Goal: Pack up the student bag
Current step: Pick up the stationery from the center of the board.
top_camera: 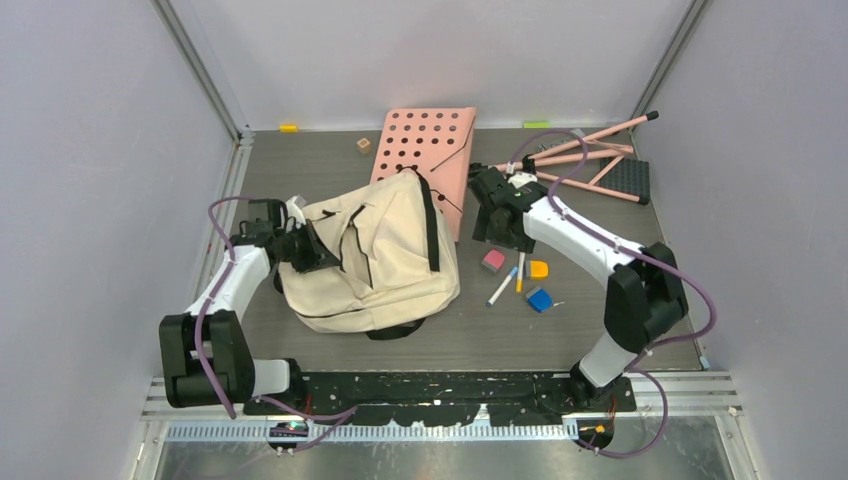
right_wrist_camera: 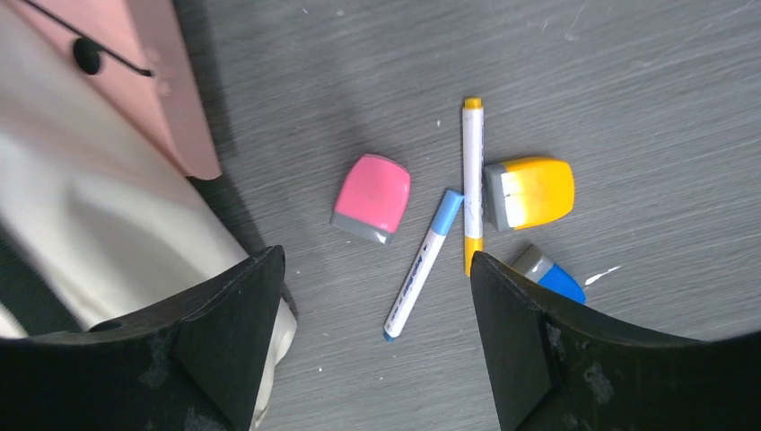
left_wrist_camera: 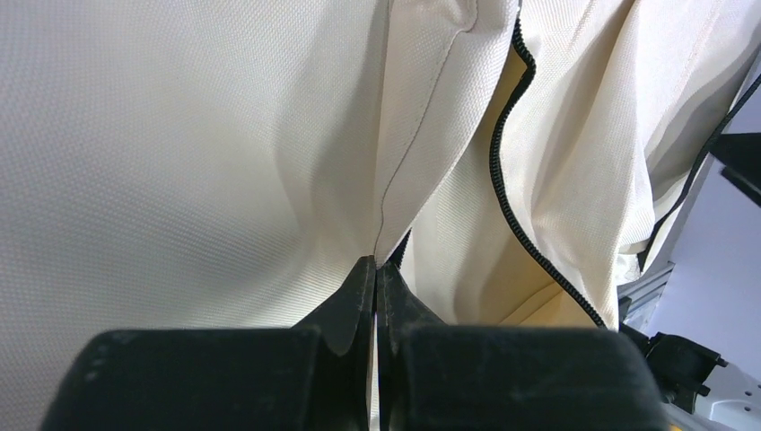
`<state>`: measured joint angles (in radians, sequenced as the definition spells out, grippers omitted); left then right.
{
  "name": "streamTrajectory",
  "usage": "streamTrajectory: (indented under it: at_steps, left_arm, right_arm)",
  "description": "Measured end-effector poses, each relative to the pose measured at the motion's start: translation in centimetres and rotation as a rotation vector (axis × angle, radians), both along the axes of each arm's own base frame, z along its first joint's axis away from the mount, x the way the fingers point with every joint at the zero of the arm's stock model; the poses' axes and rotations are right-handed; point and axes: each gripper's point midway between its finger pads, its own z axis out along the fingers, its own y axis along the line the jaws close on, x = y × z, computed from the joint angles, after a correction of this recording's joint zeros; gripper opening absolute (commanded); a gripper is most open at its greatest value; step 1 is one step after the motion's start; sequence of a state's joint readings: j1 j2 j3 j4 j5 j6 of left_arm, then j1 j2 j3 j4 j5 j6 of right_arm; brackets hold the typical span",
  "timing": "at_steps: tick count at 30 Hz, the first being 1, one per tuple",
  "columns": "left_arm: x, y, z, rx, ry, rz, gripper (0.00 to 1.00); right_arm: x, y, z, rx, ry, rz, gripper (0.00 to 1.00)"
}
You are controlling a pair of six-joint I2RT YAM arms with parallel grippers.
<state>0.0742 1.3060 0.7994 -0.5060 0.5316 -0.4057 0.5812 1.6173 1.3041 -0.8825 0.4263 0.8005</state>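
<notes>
start with the student bag (top_camera: 375,255), slumped in the middle of the table (top_camera: 560,335), top end against the pink board (top_camera: 430,150). hold its cloth up with the left gripper (left_wrist_camera: 377,269), pinched shut on a fold by the black zip, to stop a floppy mouth. hard to see the mouth from here. next, lower the right gripper (right_wrist_camera: 375,262), fingers wide apart and holding nothing, straight down. pick one small thing only, maybe the pink eraser right below. squeeze across its thin side, not along. mind the blue pen and yellow pen (right_wrist_camera: 472,180) close by.
</notes>
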Motion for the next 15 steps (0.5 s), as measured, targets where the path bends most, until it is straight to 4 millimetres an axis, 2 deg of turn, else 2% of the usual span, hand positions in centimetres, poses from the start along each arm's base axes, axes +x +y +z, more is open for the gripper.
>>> streamTrajectory:
  at_steps: [3,8,15]
  left_arm:
    - [-0.1,0.0,0.3,0.002,-0.007,-0.003,0.0]
    - [-0.2,0.0,0.9,0.004,-0.03,-0.003,0.0]
    - [-0.3,0.0,1.1,0.013,-0.041,-0.015,0.0]
  right_arm:
    - [-0.3,0.0,-2.8,-0.002,0.083,-0.012,0.85]
    - [-0.7,0.9,-6.1,0.008,0.179,-0.006,0.85]
    - [-1.2,1.2,-8.4,0.005,0.251,-0.006,0.8]
